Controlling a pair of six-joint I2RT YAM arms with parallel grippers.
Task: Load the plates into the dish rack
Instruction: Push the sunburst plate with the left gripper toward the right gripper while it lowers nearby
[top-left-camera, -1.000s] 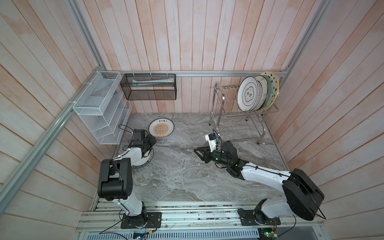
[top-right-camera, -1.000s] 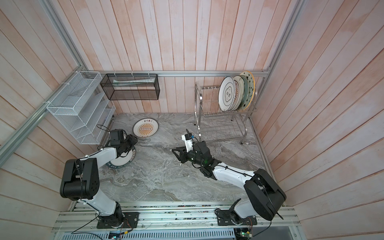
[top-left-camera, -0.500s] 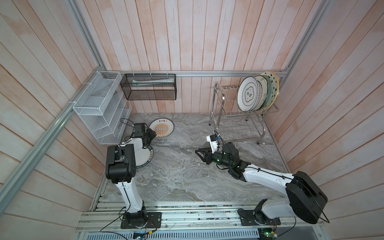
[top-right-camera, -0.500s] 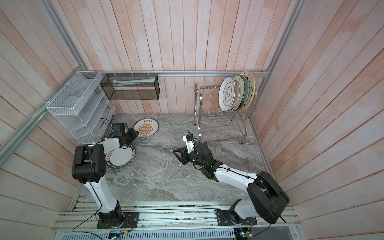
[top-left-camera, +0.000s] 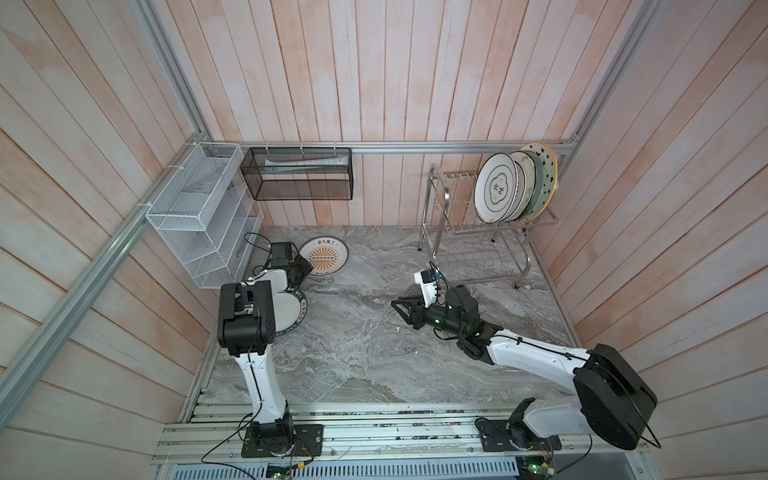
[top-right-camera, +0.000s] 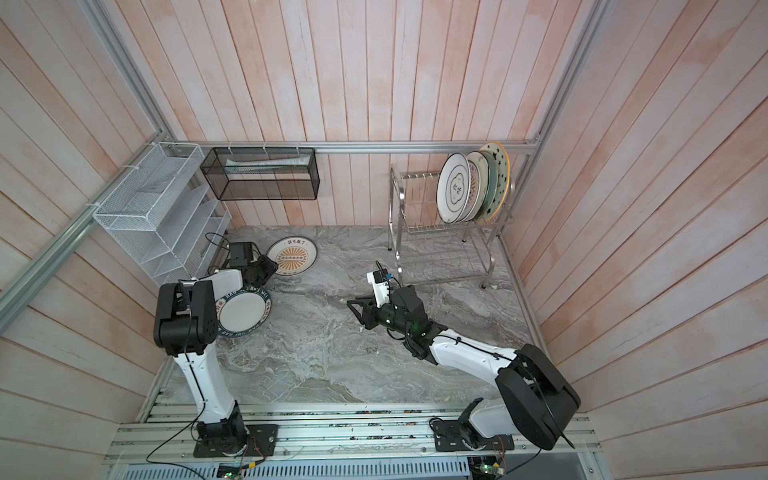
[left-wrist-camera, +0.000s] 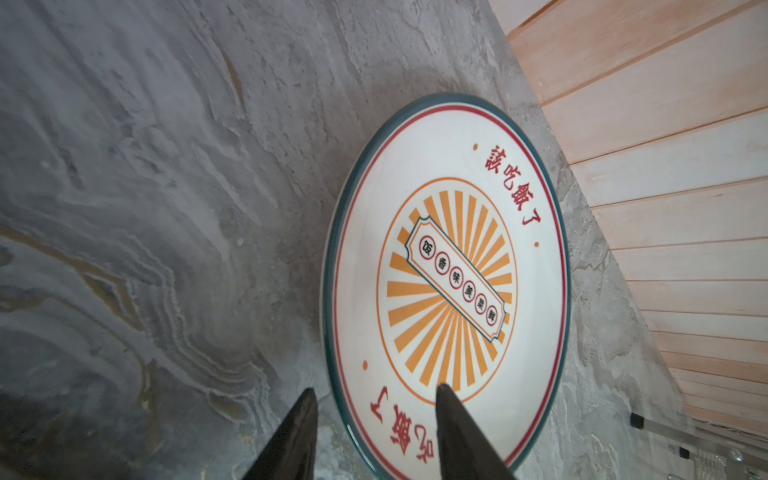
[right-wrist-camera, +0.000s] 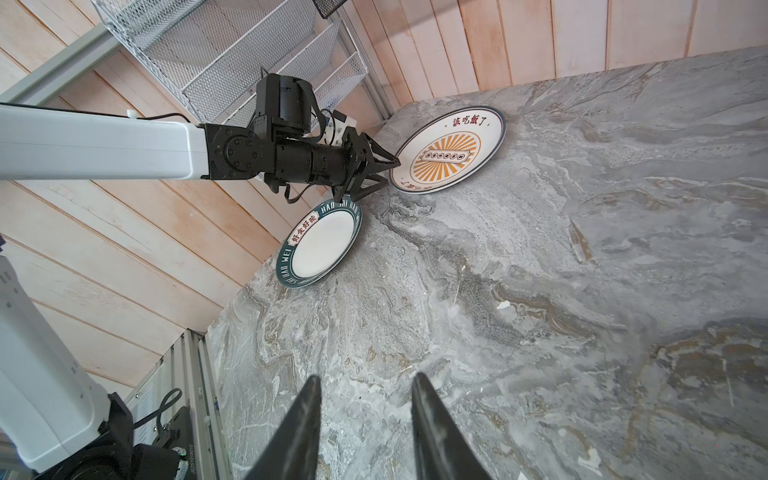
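Observation:
A plate with an orange sunburst (top-left-camera: 328, 257) (left-wrist-camera: 449, 266) lies flat at the back left of the marble table. My left gripper (left-wrist-camera: 376, 388) (right-wrist-camera: 388, 174) is open at its near rim, one finger over the plate face and the other outside the edge. A plate with a dark-green lettered rim (top-right-camera: 243, 311) (right-wrist-camera: 322, 245) lies beside the left arm, partly hidden by it in both top views. Three plates (top-left-camera: 496, 187) or more stand on edge in the upper tier of the dish rack (top-left-camera: 436, 199). My right gripper (right-wrist-camera: 366, 376) (top-left-camera: 401, 307) is open and empty over bare table mid-scene.
A white mesh shelf basket (top-left-camera: 199, 216) hangs on the left wall close behind the left gripper. A black mesh box (top-left-camera: 297, 174) hangs on the back wall. Wooden walls close in three sides. The rack's lower tier (top-left-camera: 478, 262) holds nothing.
My left gripper has swung from over the dark-green rimmed plate back to the sunburst plate's edge, and its jaws have narrowed. The right arm has hardly moved.

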